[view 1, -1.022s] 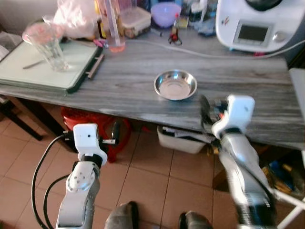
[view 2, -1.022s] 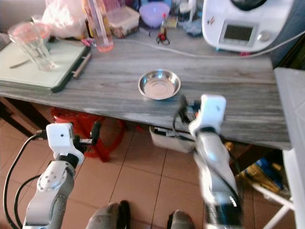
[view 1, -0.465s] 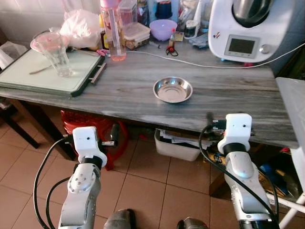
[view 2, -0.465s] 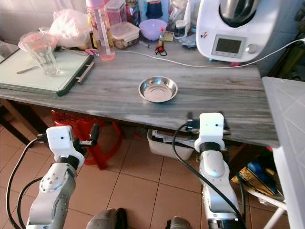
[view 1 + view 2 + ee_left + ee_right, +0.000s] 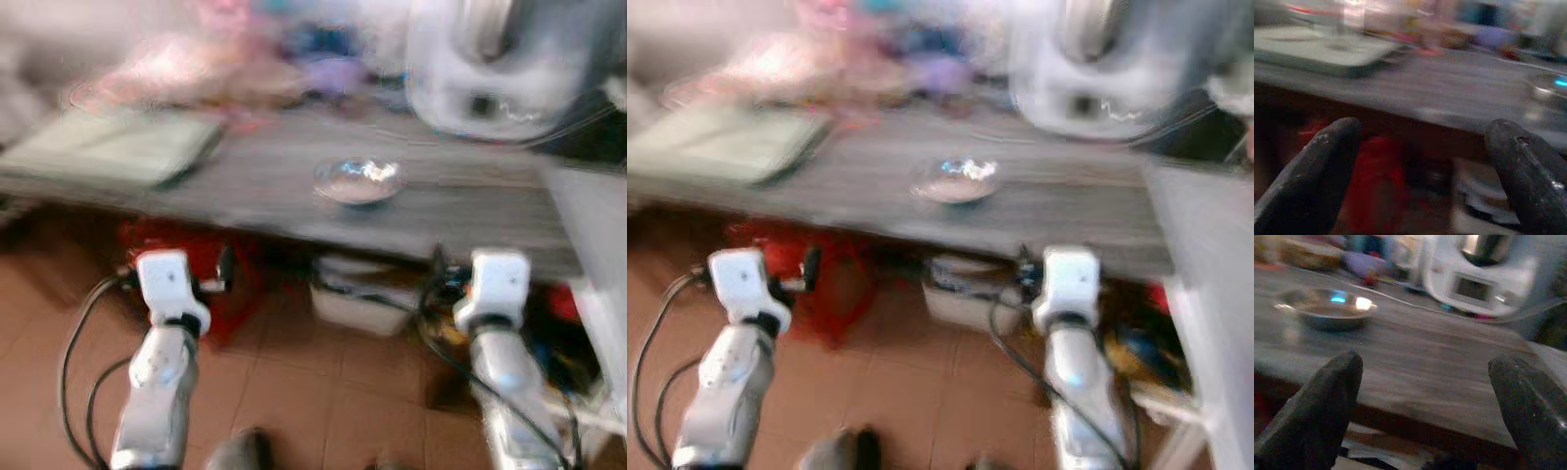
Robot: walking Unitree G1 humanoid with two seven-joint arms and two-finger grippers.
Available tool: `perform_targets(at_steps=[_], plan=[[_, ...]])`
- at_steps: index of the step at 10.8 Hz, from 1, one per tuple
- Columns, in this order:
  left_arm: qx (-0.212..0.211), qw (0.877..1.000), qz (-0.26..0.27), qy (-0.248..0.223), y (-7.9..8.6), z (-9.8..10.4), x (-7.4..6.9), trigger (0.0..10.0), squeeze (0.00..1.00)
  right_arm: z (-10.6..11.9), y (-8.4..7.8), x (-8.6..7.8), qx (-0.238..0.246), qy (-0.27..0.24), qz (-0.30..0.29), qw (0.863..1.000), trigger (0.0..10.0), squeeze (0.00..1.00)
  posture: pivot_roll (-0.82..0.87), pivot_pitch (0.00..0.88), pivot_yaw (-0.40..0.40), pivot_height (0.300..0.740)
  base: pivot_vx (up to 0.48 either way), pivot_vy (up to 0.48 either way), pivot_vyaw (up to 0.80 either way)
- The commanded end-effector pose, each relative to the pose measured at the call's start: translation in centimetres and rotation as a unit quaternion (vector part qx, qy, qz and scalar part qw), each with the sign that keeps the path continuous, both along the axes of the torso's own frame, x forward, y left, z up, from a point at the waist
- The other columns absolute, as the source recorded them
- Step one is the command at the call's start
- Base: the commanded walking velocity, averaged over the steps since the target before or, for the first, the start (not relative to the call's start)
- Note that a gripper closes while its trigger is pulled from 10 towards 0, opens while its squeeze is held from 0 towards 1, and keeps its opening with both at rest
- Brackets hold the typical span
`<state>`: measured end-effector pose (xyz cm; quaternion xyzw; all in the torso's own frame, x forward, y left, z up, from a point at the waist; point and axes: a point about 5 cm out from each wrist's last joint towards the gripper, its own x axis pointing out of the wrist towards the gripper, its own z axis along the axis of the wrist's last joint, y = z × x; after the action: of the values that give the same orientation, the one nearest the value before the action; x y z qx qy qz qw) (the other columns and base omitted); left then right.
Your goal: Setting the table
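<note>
Your small round shiny steel bowl (image 5: 359,180) sits alone on the grey wood-grain tabletop (image 5: 274,191), roughly mid-table and a bit back from the front edge. Heads up, both head views are heavily smeared, so the stuff along the back is mostly mush: a big white kitchen appliance (image 5: 490,69) at the back right, a flat pale green tray (image 5: 108,147) at the left, and pinkish and purple blobs you can't really identify. Both grippers are held in front of the table edge, higher than the tabletop, well short of the bowl: the left gripper (image 5: 1425,161) has its black fingers spread wide with nothing between them, same for the right gripper (image 5: 1425,391). Underneath there's something red (image 5: 211,279) and a whitish bin (image 5: 362,299) on terracotta floor tiles (image 5: 294,392).
</note>
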<state>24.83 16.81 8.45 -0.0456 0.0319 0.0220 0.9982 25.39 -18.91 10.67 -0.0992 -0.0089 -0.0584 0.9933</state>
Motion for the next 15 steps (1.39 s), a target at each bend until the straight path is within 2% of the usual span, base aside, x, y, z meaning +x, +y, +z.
perform_targets(at_steps=[1,3,4,7,9,11,15], plan=[[0.011,1.000,0.004,0.002,0.4,0.0,0.2,10.0,0.00,-1.3,0.3,-0.9,0.022,0.027,-0.002,0.999,10.0,0.00,-0.02,0.000,0.060,0.740,-0.240,0.000,0.00],[0.008,1.000,-0.003,0.012,0.3,-0.5,-0.2,10.0,0.00,-1.6,-0.2,-1.3,0.046,0.035,-0.020,0.998,10.0,0.00,-0.03,0.000,0.076,0.740,0.000,0.000,0.00],[0.004,1.000,-0.009,0.016,0.0,-0.8,-0.5,10.0,0.00,-1.3,-0.5,-1.3,0.046,0.024,-0.027,0.998,10.0,0.00,-0.04,0.000,0.082,0.740,0.000,0.000,0.00],[-0.020,0.998,-0.065,-0.015,-1.5,0.6,0.0,10.0,0.00,0.2,-0.3,0.3,0.070,0.008,-0.020,0.997,10.0,0.00,-0.04,0.000,0.067,0.740,0.000,0.000,-0.71],[-0.026,0.997,-0.069,-0.022,-1.4,1.0,-0.1,10.0,0.00,0.7,0.8,1.0,0.071,0.005,0.009,0.997,10.0,0.00,-0.03,0.000,0.061,0.740,0.000,0.000,-0.80],[-0.031,0.997,-0.068,-0.020,-1.5,0.9,-0.3,10.0,0.00,1.1,1.1,1.2,0.067,-0.003,0.019,0.998,10.0,0.00,-0.03,0.000,0.056,0.740,0.000,0.000,-0.66],[-0.029,0.997,-0.072,-0.020,-1.5,1.1,-0.4,10.0,0.00,1.5,1.1,1.1,0.069,-0.006,0.031,0.997,10.0,0.00,-0.03,0.000,0.053,0.740,0.000,-0.068,0.00]])
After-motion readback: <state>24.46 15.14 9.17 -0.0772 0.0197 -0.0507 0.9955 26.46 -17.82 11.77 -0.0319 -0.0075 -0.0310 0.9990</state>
